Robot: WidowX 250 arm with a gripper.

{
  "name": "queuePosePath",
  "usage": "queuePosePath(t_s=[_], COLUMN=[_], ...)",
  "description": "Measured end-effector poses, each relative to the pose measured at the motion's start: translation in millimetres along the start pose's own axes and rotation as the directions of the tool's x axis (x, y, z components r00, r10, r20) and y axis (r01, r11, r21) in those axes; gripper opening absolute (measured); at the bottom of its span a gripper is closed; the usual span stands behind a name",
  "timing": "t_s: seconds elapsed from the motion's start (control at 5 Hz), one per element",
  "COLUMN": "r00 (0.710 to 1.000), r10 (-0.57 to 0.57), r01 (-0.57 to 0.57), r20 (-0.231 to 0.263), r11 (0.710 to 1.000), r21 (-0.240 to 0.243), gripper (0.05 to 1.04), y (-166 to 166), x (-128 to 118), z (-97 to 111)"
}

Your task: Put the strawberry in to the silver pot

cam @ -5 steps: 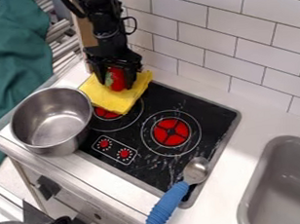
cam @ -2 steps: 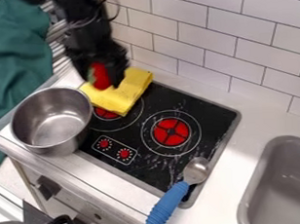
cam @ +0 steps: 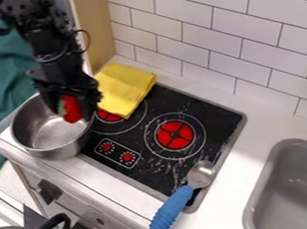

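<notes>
My gripper (cam: 71, 112) hangs at the upper left, over the right part of the silver pot's opening, shut on the strawberry. Between its two fingers the red strawberry (cam: 71, 109) shows, with its green part toward the left. The silver pot (cam: 51, 130) stands at the left edge of the stove, its inside bare where it shows. The gripper and arm cover part of the pot's back rim.
A folded yellow cloth (cam: 124, 89) lies at the stove's back left corner. A spoon with a blue handle (cam: 172, 211) rests across the front right of the black stove (cam: 147, 162). A grey sink (cam: 292, 190) is at the right, a tiled wall (cam: 244, 39) behind.
The gripper has moved left and toward the camera with the strawberry, from above the yellow cloth to over the pot. Pot, cloth and spoon have stayed in place.
</notes>
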State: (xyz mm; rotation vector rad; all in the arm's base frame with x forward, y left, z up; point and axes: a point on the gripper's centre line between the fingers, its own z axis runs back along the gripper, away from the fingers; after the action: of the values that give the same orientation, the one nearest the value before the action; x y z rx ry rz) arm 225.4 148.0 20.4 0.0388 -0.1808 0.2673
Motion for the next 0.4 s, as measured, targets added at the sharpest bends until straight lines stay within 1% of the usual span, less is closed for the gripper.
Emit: queuePosePath(t_s=[0.2, 0.4], r00=[1.0, 0.999], r10=[0.023, 0.033], r01=[-0.023, -0.033], r20=[-0.001, 0.0], r11=[1.0, 0.999], r21=[0.002, 0.015], gripper=[0.779, 0.779], y=[12.1, 17.8], x=[-1.8, 3.9], z=[-8.2, -11.2])
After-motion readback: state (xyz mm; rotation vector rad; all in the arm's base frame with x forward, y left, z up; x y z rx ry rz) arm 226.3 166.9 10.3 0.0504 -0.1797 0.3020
